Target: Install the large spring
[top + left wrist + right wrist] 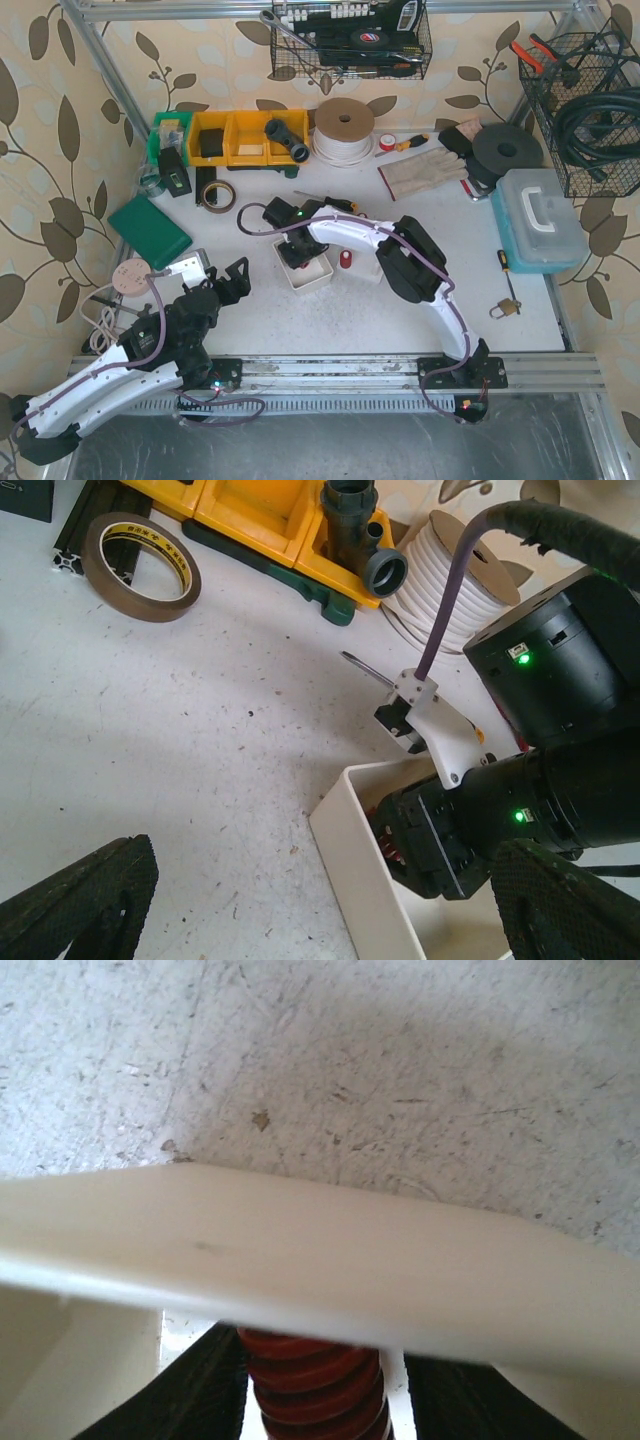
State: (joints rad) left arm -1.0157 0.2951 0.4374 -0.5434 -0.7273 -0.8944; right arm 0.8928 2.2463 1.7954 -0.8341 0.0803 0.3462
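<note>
A red coiled large spring (315, 1380) stands inside the white tray (318, 277) in the middle of the table, just inside the tray's left wall. My right gripper (293, 250) reaches down into the tray. In the right wrist view the gripper (322, 1400) has its black fingers (200, 1390) part open on both sides of the spring, not yet gripping it. The left wrist view shows a sliver of the spring (385, 840) under the right gripper. My left gripper (225, 280) is open and empty, well above the table left of the tray (350, 850).
A small red part (346, 260) sits right of the tray. A tape roll (216, 194) and yellow bins (245, 135) lie behind, a green pad (150, 230) at left. A blue toolbox (538, 218), screwdriver (503, 262) and padlock (503, 306) are at right.
</note>
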